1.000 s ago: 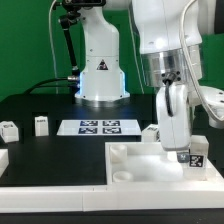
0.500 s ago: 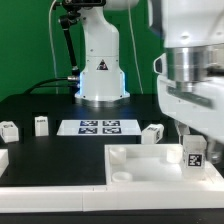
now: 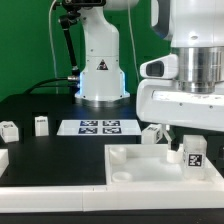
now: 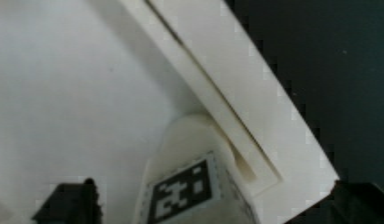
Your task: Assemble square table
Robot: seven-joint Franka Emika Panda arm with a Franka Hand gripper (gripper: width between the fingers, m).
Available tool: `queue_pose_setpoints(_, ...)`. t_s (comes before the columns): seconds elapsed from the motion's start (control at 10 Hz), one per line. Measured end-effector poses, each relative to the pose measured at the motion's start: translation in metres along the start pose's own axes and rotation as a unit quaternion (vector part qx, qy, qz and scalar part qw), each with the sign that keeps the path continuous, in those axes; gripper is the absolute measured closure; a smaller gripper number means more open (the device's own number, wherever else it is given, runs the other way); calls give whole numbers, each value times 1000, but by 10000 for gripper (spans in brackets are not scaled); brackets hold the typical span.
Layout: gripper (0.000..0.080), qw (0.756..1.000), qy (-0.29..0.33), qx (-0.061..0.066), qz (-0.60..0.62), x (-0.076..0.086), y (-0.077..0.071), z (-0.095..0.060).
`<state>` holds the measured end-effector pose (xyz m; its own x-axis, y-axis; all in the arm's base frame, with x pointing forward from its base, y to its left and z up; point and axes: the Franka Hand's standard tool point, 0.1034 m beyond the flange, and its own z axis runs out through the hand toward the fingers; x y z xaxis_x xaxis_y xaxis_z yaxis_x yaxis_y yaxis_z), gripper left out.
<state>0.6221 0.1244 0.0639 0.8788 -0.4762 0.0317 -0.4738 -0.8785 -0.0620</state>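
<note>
Above the leg (image 3: 196,153) on the square table (image 3: 135,162), gripper (image 3: 192,134) now broadside, jaws wide, on either side of it.

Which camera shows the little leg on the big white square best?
The exterior view: the leg stands upright, nearly whole, in a corner of the tabletop. The wrist view catches only its tagged part, blurry and cut off.

A plain green backdrop (image 3: 25,45) closes off the rear of the scene, evenly and brightly lit. In front of it spreads a black table (image 3: 40,105) with a dull sheen. The marker board (image 3: 98,127) lies flat on it near the middle. A thin dark upright (image 3: 64,50), perhaps a stand or a cable, rises against the green toward the exterior view's left.
</note>
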Motion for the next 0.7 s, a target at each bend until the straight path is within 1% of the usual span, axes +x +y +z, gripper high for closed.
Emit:
queue_pose_setpoints(0.1,151,1000,1,2,-15,1,0,0)
queue_pose_setpoints(0.2,179,1000,0,3,5,0,-1,0)
queue_pose_setpoints(0.3,313,1000,0,3,5,0,-1,0)
queue_pose_setpoints(0.4,313,1000,-1,3,18,0,-1,0)
queue_pose_setpoints(0.5,449,998,-5,-1,60,-1,3,1)
queue_pose_setpoints(0.6,485,998,-5,-2,67,-1,4,1)
queue_pose_setpoints(0.7,485,995,-4,-3,97,0,5,1)
